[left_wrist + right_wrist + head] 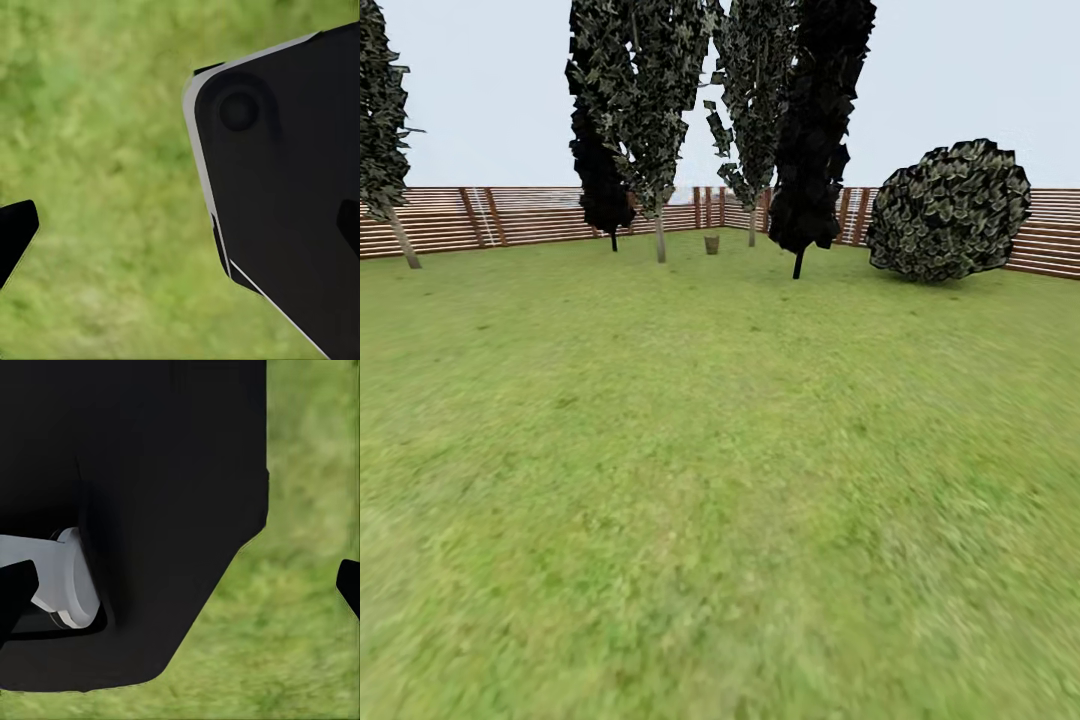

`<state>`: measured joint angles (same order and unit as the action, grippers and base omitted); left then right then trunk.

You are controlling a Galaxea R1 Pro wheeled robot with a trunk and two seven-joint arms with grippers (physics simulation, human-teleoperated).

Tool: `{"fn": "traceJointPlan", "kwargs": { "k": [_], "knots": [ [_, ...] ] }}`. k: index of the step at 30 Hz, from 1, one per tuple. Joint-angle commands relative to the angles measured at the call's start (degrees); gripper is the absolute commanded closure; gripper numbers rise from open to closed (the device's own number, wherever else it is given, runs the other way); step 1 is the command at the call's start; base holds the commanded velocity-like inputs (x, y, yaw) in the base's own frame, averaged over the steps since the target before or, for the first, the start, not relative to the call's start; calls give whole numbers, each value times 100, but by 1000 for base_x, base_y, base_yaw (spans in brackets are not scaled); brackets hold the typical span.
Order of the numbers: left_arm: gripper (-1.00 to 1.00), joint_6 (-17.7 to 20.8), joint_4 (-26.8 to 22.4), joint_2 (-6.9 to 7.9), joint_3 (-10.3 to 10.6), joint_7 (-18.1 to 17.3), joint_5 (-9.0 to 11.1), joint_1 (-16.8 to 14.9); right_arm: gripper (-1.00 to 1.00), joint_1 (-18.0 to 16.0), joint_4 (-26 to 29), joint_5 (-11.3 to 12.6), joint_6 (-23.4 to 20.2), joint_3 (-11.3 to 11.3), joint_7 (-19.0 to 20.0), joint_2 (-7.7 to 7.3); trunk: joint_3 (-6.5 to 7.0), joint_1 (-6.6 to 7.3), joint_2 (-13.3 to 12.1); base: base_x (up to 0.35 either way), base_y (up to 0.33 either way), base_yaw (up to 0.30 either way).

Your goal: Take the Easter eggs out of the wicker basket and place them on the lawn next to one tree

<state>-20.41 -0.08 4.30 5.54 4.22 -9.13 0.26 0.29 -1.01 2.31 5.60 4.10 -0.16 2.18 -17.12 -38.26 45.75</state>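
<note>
Far across the lawn (720,480), near the fence (540,215) corner, the head view shows the wicker basket (712,244) between pale-trunked trees (658,235); eggs cannot be seen, so I judge nothing is done yet. Left wrist view: left end effector (184,225) spread, empty. Right wrist view: right end effector (184,585) spread, empty, beside the robot's dark body (150,472).
</note>
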Motion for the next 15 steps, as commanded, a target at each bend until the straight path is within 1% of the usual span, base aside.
{"fn": "traceJointPlan", "kwargs": {
  "k": [1,15],
  "knots": [
    [-100,-16,-1,1,44,44,-38,0,-100,-3,-11,24,37,38,-2,1,-4,-5,3,340,0,0],
    [-100,-16,-1,1,44,44,-43,0,-100,-3,-11,24,37,38,-2,1,-4,-5,3,340,0,0]
  ]
}}
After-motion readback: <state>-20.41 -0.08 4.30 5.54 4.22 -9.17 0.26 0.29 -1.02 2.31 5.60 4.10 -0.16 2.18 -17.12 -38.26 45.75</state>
